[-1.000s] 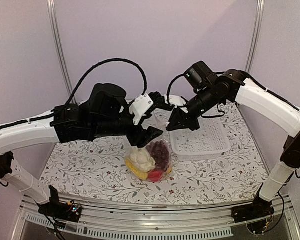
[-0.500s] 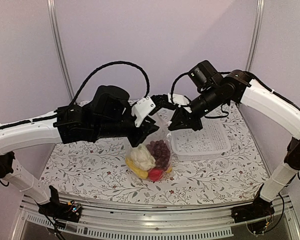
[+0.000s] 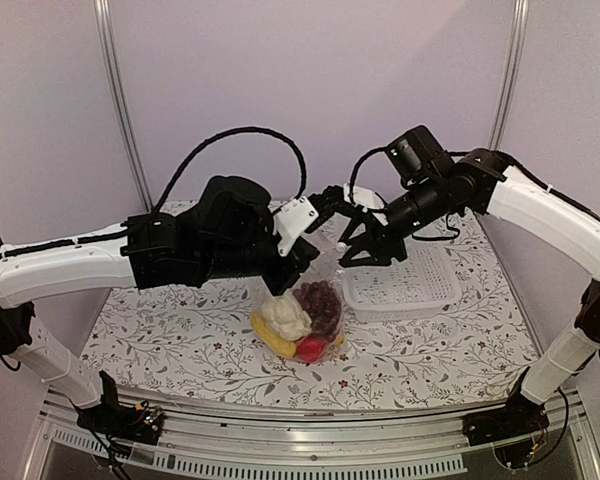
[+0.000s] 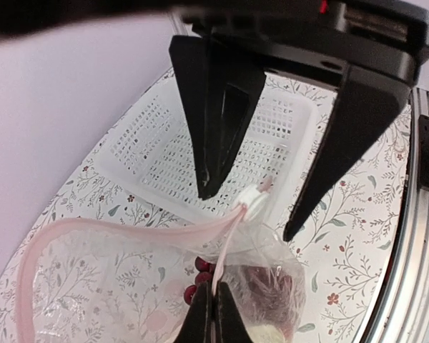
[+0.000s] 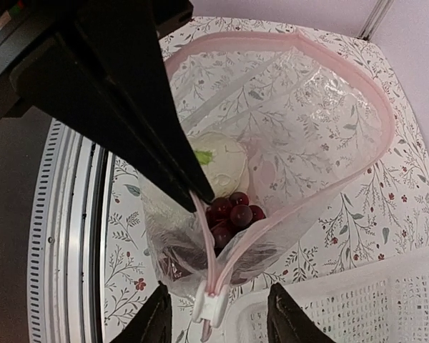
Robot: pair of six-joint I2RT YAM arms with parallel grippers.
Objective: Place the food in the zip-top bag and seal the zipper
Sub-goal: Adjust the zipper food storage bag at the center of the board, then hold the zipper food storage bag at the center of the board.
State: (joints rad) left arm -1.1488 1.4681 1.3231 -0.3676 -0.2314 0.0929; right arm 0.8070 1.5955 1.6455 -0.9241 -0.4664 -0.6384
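The clear zip-top bag (image 3: 302, 312) stands on the table with its mouth up and mostly unsealed. It holds the food: white cauliflower (image 3: 284, 316), dark red grapes (image 3: 321, 300), a yellow piece (image 3: 271, 340) and a red pepper (image 3: 309, 350). My left gripper (image 4: 214, 291) is shut on the pink zipper (image 4: 229, 246) strip just below the white slider (image 4: 252, 203). My right gripper (image 5: 220, 287) is open, its fingers on either side of the slider (image 5: 213, 309) and not touching it. The grapes (image 5: 232, 212) and cauliflower (image 5: 223, 164) show through the open mouth.
The white mesh basket (image 3: 401, 281) sits on the floral tablecloth right of the bag, under the right arm. Both arms meet above the bag at mid table. Metal posts (image 3: 117, 95) stand at the back corners.
My left gripper has closed on the zipper strip beside the slider. My right gripper has opened and let go of the slider, shifting slightly right.
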